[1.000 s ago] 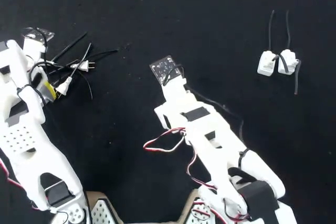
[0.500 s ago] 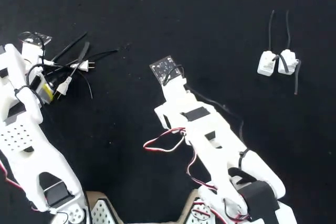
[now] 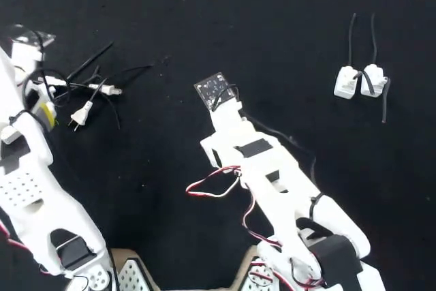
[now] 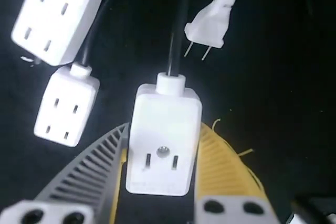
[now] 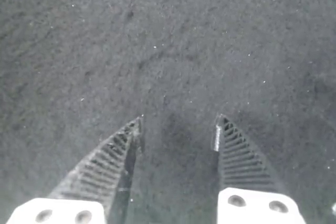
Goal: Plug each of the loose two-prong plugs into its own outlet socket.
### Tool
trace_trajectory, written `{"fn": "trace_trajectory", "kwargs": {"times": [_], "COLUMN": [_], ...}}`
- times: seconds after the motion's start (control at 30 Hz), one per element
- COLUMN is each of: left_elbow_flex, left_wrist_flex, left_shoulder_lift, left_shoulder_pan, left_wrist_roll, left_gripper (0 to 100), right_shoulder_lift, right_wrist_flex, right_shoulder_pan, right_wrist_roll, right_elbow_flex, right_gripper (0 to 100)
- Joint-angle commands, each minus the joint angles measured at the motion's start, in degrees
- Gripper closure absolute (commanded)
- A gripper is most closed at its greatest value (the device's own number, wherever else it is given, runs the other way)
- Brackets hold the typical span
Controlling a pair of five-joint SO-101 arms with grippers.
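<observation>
My left gripper [image 4: 165, 127] is shut on a white outlet socket [image 4: 163, 145], held between a grey finger [image 4: 100, 166] and a yellow finger [image 4: 223, 161], its slots facing the camera. Two more white sockets [image 4: 55, 17] [image 4: 65, 106] lie beside it on black cords. A loose white two-prong plug [image 4: 210, 22] lies just beyond, prongs toward the held socket. In the high view, two plugs [image 3: 80, 114] [image 3: 109, 90] lie among black cords just right of the left arm [image 3: 30, 134]. My right gripper [image 5: 178, 124] is open over bare black cloth, at table centre under its camera board [image 3: 214, 88].
Two white blocks [image 3: 346, 81] [image 3: 373, 76] with black cords sit at the far right of the black table [image 3: 272, 32]. Red and white wires [image 3: 211, 185] loop off the right arm. Open cloth lies between the two arms.
The left arm has risen, dragging the cords with it. The two plugs have slid slightly. The right arm has not moved.
</observation>
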Motion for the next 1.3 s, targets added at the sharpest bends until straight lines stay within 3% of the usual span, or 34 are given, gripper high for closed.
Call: {"fn": "trace_trajectory", "kwargs": {"times": [0.0, 0.27, 0.43, 0.6, 0.77, 0.93, 1.13, 1.27], "left_elbow_flex": [4.8, 27.5, 31.3, 38.7, 53.8, 69.8, 85.7, 91.7], "left_wrist_flex": [1.0, 0.7, 0.7, -0.8, -10.2, -22.5, -35.7, -42.3], "left_shoulder_lift": [-10.0, -32.7, -46.8, -55.8, -58.4, -58.5, -58.4, -58.4], "left_shoulder_pan": [-0.3, 5.1, 6.1, 11.8, 22.2, 32.7, 40.7, 42.1], "left_wrist_roll": [-0.2, -0.2, -0.1, 0.7, 9.0, 14.2, 17.3, 17.2], "left_gripper": [97, 97, 97, 97, 97, 96, 81, 75], "right_shoulder_lift": [-2.4, -2.9, -2.9, -2.9, -5.1, -6.4, -6.3, -6.3], "right_wrist_flex": [-1.5, -1.1, -1.1, -0.9, 5.4, 5.8, 5.8, 5.8], "right_shoulder_pan": [-0.9, -0.4, -0.4, 2.6, 9.8, 14.2, 14.0, 14.0], "right_wrist_roll": [0.7, 0.4, 0.4, -1.5, -9.8, -12.3, -12.2, -12.1], "right_elbow_flex": [-0.1, -0.3, -0.4, -0.6, -4.2, -4.2, -4.2, -4.2], "right_gripper": [79.4, 79.4, 79.4, 79.4, 79.4, 79.4, 79.4, 79.4]}}
